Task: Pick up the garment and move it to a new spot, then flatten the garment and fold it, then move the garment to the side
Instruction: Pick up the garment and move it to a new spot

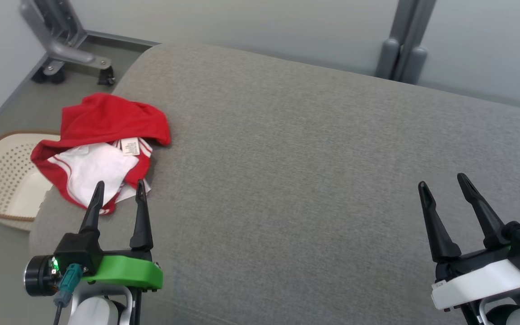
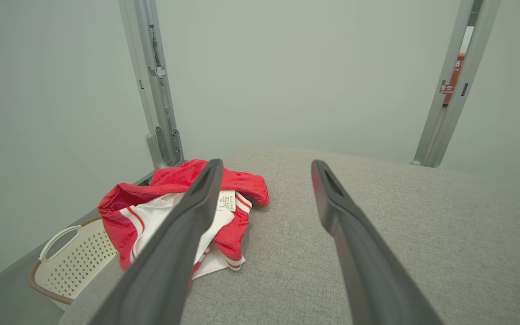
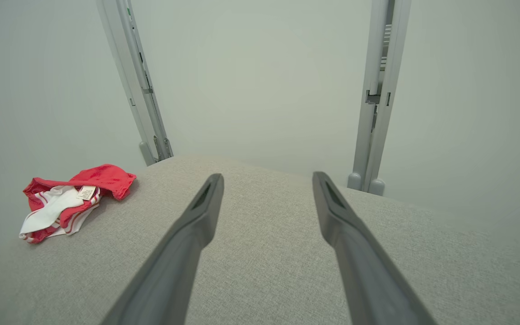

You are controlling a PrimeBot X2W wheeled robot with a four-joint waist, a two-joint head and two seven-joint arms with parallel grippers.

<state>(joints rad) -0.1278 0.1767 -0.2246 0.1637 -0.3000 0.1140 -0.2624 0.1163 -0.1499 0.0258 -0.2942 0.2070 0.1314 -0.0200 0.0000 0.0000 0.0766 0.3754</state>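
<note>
A crumpled red and white garment (image 1: 102, 144) lies bunched at the left edge of the grey cushioned surface (image 1: 309, 158), with a white label showing on top. In the left wrist view the garment (image 2: 174, 203) sits just ahead, partly behind the left finger. The right wrist view has the garment (image 3: 70, 201) far off to the left. My left gripper (image 1: 119, 189) stands open just short of the garment's near edge, nothing between its fingers. At the lower right my right gripper (image 1: 443, 181) hangs open over bare cushion, far from the garment.
A cream perforated basket (image 1: 2, 176) sits on the floor left of the cushion, right beside the garment. Grey metal frame legs (image 1: 66, 49) stand at the back left and another post (image 1: 402, 45) at the back right. A pale wall runs behind.
</note>
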